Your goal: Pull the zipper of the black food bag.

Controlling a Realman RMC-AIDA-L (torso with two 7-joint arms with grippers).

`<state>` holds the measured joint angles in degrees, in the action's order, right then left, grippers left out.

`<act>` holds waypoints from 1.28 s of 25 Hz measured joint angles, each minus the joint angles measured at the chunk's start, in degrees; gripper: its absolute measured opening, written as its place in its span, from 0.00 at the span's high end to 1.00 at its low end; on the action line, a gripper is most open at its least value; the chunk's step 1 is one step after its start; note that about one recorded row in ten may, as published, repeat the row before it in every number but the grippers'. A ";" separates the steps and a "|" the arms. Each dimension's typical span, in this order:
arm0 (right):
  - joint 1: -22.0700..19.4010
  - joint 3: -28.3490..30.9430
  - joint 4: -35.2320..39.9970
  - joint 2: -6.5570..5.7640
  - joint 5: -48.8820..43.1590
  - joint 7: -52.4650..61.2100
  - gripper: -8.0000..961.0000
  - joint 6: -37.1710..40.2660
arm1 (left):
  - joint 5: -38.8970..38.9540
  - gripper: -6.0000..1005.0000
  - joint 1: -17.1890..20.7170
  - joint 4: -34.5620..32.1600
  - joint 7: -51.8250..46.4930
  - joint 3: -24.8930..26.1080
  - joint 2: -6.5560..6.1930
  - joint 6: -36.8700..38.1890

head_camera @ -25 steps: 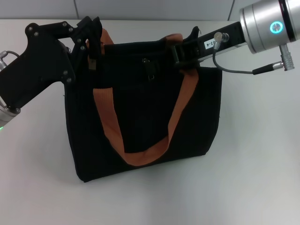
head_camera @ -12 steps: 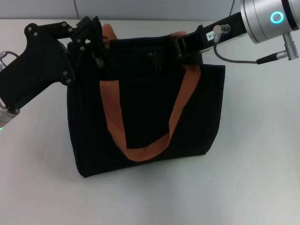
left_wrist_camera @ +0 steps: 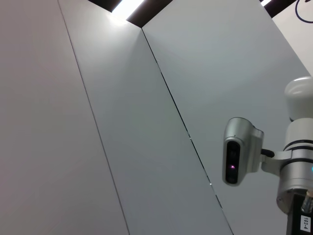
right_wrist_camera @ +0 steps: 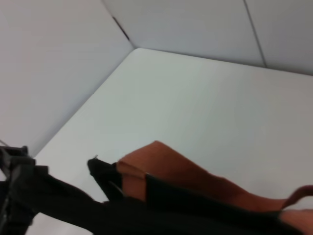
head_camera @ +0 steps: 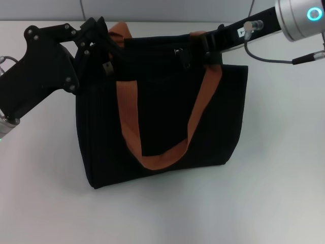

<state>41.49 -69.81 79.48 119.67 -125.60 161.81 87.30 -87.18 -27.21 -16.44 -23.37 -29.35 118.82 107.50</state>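
In the head view the left gripper (head_camera: pixel 104 43) sat at the black food bag's (head_camera: pixel 162 122) upper left corner, closed on the fabric there beside the near orange handle (head_camera: pixel 152 117). A small metal tag (head_camera: pixel 107 66) hung just below it. The bag stood upright in the middle of the white table (head_camera: pixel 274 193). The zipper (head_camera: pixel 179 53) showed as a small slider on the top edge, right of centre, its pull at the right gripper's fingertips. The right gripper (head_camera: pixel 209 43) reached in from the upper right to the top rim where the handle meets it; whether it was open or closed could not be told.

The left wrist view showed none of this, only grey wall panels (left_wrist_camera: pixel 122 122), a ceiling light (left_wrist_camera: pixel 124 7) and the right arm's wrist with its camera (left_wrist_camera: pixel 239 156). The right wrist view showed the bag's rim (right_wrist_camera: pixel 195 205) and an orange strap (right_wrist_camera: pixel 171 166) from close above, with the table's far corner (right_wrist_camera: pixel 137 49) against the walls.

The left arm lay low and slanted from the left; the right arm stretched long and slanted down to the bag.
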 joint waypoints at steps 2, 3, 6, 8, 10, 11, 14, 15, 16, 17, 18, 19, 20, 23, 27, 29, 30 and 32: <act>-1.03 0.25 1.61 0.00 -0.85 0.65 0.99 0.32 | 0.32 0.97 0.06 0.00 0.00 0.00 0.00 -0.11; -1.03 0.25 1.61 0.00 -0.85 0.65 0.99 0.32 | 0.53 0.97 0.11 0.00 0.00 0.00 -0.01 -0.18; -2.33 0.39 3.24 -0.06 -1.45 0.99 0.99 0.57 | 0.98 0.97 0.18 0.00 0.00 0.00 -0.07 -0.25; -3.08 0.59 4.17 -0.08 -1.76 1.07 0.99 0.70 | 1.19 0.97 0.26 0.00 0.00 0.00 -0.08 -0.29; -3.79 1.07 5.05 -0.09 -1.83 1.08 0.99 0.90 | 1.32 0.97 0.31 0.00 0.00 0.00 -0.09 -0.38; -4.07 1.37 5.36 -0.09 -1.85 1.08 0.99 0.98 | 1.35 0.97 0.31 0.00 0.00 0.00 -0.09 -0.43; -5.05 2.41 6.26 -0.11 -1.95 1.09 0.99 1.15 | 1.54 0.97 0.43 0.00 0.00 0.05 -0.13 -0.84; -5.31 2.77 6.52 -0.11 -1.96 1.09 0.99 1.18 | 1.55 0.97 0.47 0.00 0.00 0.06 -0.14 -0.90; -5.50 3.13 6.74 -0.12 -1.92 1.09 0.99 1.19 | 1.57 0.97 0.52 0.00 0.00 0.06 -0.17 -0.95; -5.76 3.45 6.87 -0.14 -1.25 0.44 0.99 1.28 | 1.58 0.97 0.60 0.00 -0.01 0.07 -0.20 -0.97; -5.80 3.51 6.85 -0.15 -0.49 -0.08 0.99 1.33 | 1.58 0.97 0.60 0.00 -0.01 0.07 -0.20 -0.97; -5.80 3.51 6.85 -0.15 -0.49 -0.08 0.99 1.33 | 1.57 0.97 0.65 0.00 -0.05 0.08 -0.20 -0.97; -5.84 3.80 6.58 -0.20 2.05 -1.96 0.99 1.51 | 1.58 0.97 0.73 0.00 -0.36 0.09 -0.17 -0.93; -5.94 4.33 6.35 -0.24 3.60 -2.97 0.99 1.55 | 1.58 0.97 0.75 0.10 -0.55 0.09 -0.17 -0.83; -6.95 7.09 2.99 -0.37 9.55 -7.58 0.99 0.84 | 1.58 0.97 0.76 0.81 -1.06 0.09 -0.20 -0.51; -7.13 7.94 1.81 -0.39 11.03 -9.08 0.91 0.70 | 1.58 0.97 0.76 0.83 -1.59 0.09 -0.20 -0.47; -7.26 8.74 0.48 -0.43 12.61 -10.77 0.87 0.65 | 1.58 0.97 0.75 0.84 -2.20 0.09 -0.21 -0.45; -7.40 11.11 -3.72 -0.55 17.16 -16.19 0.79 1.12 | 1.62 0.97 0.75 0.58 -6.06 0.10 -0.35 -0.56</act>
<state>34.09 -58.70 75.76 119.12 -108.44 145.62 88.41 -85.56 -26.45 -15.85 -29.44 -29.25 118.47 106.93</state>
